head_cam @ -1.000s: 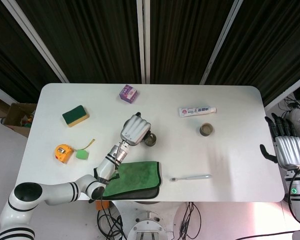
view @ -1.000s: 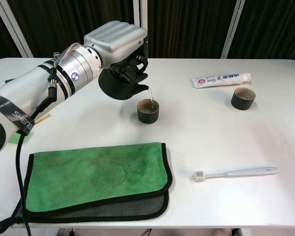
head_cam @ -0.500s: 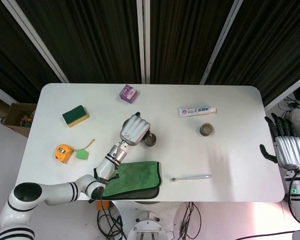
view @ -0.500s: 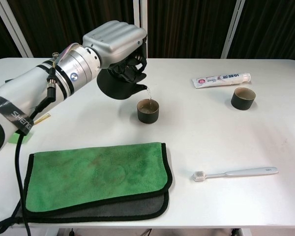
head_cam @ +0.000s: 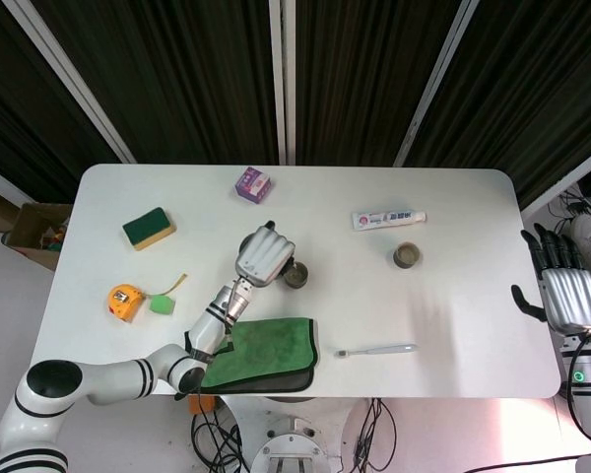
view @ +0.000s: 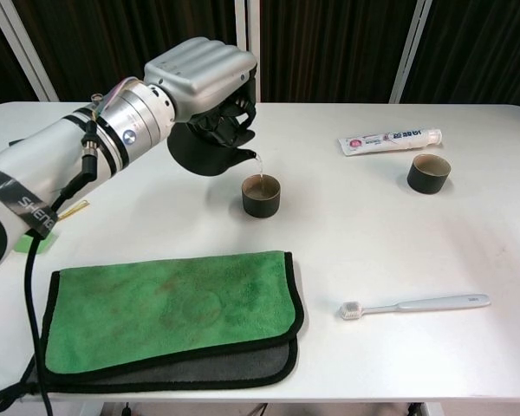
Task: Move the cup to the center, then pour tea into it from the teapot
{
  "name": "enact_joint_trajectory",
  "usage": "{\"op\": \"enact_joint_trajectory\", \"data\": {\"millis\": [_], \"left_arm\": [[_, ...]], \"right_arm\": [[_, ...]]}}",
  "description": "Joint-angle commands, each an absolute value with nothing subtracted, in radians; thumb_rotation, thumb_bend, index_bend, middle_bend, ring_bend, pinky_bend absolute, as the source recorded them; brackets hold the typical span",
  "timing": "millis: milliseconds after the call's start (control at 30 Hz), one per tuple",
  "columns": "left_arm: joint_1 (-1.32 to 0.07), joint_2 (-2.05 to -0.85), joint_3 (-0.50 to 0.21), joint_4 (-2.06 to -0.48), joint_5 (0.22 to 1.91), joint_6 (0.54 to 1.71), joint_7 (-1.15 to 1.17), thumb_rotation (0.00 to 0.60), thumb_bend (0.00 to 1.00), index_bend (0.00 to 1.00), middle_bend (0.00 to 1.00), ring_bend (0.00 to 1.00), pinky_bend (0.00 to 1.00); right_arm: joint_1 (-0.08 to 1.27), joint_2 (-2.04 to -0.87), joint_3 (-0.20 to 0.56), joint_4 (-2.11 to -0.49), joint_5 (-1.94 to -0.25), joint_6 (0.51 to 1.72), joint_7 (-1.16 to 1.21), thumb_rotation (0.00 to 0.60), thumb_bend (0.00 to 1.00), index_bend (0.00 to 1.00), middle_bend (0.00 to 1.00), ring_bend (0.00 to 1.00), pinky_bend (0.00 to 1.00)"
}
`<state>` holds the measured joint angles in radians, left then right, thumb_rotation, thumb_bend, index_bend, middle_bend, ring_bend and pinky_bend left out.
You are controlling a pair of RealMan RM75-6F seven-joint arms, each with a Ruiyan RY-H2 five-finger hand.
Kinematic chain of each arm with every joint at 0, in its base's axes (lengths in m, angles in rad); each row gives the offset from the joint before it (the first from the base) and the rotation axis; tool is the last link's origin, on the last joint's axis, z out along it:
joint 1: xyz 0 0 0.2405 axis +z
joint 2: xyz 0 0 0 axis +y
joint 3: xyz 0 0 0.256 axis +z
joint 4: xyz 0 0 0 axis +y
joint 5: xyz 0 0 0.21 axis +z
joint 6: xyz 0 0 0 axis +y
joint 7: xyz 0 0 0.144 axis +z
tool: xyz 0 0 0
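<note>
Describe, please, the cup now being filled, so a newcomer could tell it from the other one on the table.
On the white table, look just beyond the far right corner of the green cloth. The cup stands there, near the middle, under the spout of the dark teapot held by the left hand. The other cup stands alone by the toothpaste tube.

The left arm reaches in from the near left, its left hand [view: 204,78] knuckles-up with fingers curled around the teapot [view: 204,149], while the right hand [head_cam: 565,291] hangs off the table's right edge, fingers straight and apart.
</note>
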<state>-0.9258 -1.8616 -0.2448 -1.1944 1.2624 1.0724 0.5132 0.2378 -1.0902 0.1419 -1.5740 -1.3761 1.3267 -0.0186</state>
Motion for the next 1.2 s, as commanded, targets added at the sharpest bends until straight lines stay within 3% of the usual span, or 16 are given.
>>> {"op": "enact_joint_trajectory", "data": {"millis": [33,1200], "left_arm": [[-0.926,-1.864,-0.245,-1.192,1.262,1.073,0.513,0.600,0.34,1.00,1.00,1.00,0.46],[-0.920,-1.862,-0.237,-1.190,1.280,1.081,0.531,0.600,0.34,1.00,1.00,1.00,0.46]], "right_arm": [[0.238,-1.090,0.142,-1.574,-1.376,1.326,-0.019,0.600,0.33,0.00,0.00,0.00,0.00],[0.236,-1.088,0.141,-1.577,-1.376,1.330,-0.021,0.600,0.33,0.00,0.00,0.00,0.00]]}}
